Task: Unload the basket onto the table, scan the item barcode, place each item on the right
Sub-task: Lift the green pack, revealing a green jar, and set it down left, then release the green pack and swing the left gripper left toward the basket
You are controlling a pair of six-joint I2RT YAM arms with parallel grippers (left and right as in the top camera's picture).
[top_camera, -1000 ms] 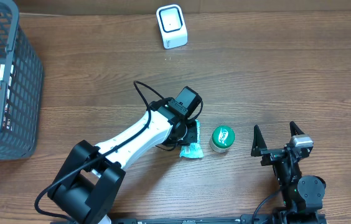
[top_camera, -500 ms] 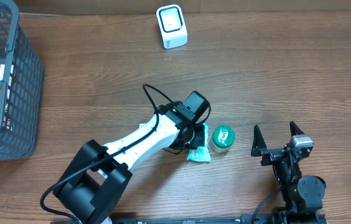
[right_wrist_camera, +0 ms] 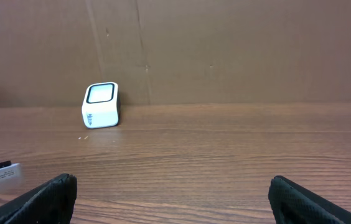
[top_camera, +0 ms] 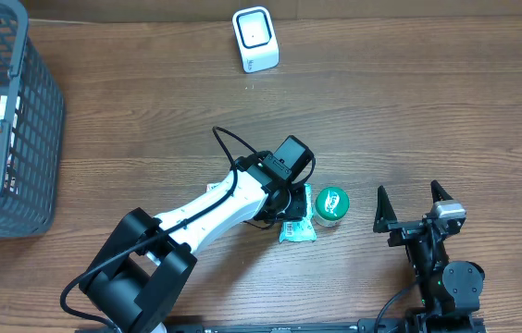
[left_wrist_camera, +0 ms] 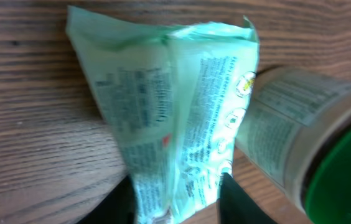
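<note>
Wood-grain table [top_camera: 428,111], brown wall [right_wrist_camera: 225,50]

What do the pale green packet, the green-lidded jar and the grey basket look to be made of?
Packet: thin printed plastic film, likely; it creases and shines softly.
Jar: probably clear plastic or glass under a paper-like label, with a smooth green plastic lid.
Basket: moulded grey plastic, judging by its even grid.
</note>
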